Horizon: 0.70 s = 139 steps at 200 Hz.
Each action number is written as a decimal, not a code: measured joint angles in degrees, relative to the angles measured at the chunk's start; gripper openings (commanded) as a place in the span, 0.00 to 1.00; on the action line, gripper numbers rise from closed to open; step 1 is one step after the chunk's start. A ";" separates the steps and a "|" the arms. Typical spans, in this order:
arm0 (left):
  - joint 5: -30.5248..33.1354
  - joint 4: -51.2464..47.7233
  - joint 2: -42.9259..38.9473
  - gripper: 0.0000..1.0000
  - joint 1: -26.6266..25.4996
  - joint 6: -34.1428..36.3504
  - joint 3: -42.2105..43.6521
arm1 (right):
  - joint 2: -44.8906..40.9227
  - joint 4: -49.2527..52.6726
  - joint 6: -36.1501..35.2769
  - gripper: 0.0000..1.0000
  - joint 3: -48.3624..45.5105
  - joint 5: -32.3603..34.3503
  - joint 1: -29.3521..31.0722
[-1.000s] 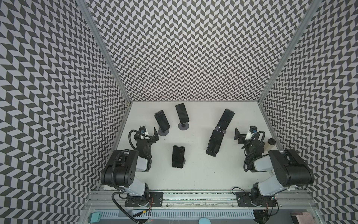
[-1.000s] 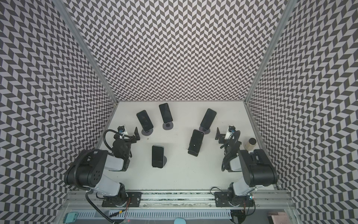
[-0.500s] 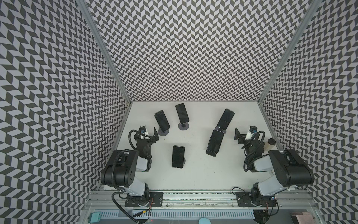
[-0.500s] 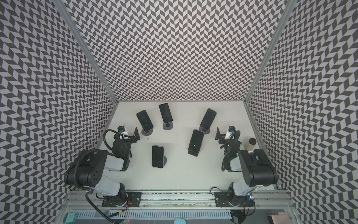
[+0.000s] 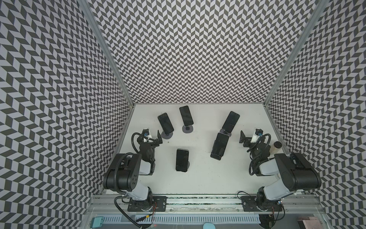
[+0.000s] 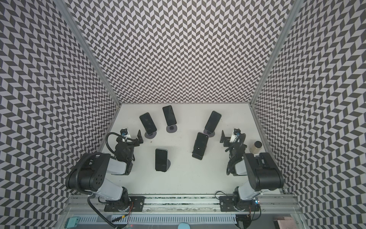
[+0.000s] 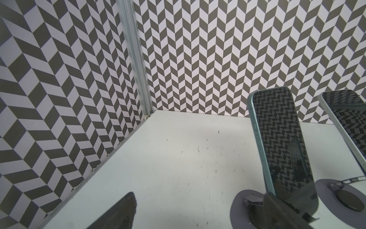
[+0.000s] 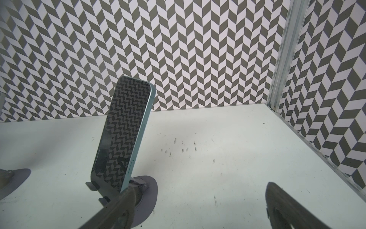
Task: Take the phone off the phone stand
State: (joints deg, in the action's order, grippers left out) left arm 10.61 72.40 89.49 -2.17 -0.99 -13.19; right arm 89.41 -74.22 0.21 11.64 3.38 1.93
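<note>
1. My left gripper (image 5: 152, 136) and right gripper (image 5: 248, 138) both stand wide open and hold nothing.
2. Five phones lean on stands. The nearest phone (image 5: 166, 123) sits on its round stand (image 5: 166, 135), just beside my left gripper.
3. Its long axis rises and tilts back toward the rear wall, with the dark screen facing me.
4. In the left wrist view my finger (image 7: 281, 212) hides part of the stand, and the frame edge cuts off a neighbouring phone (image 7: 348, 123).

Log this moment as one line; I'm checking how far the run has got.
left tool open, empty | right tool open, empty | phones all five on stands | removal not begun
</note>
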 measured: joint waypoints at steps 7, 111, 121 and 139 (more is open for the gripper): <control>0.00 -0.02 -0.07 1.00 0.00 0.00 0.00 | 0.00 -0.02 0.04 0.99 0.00 0.02 0.00; 0.13 -5.68 -8.74 1.00 0.07 -0.20 -0.02 | -4.66 1.88 0.35 0.99 -0.11 0.17 -0.24; 0.20 -6.49 -8.96 1.00 0.07 -0.22 -0.13 | -4.70 2.29 0.37 0.99 -0.11 0.20 -0.24; 0.26 -8.20 -9.27 1.00 0.07 -0.28 -0.76 | -4.74 3.48 0.48 0.99 0.02 0.26 -0.24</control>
State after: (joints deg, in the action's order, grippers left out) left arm 10.87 64.20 80.23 -2.11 -1.28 -13.96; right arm 84.66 -70.74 0.69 11.66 3.64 1.69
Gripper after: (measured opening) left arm 0.997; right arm 0.989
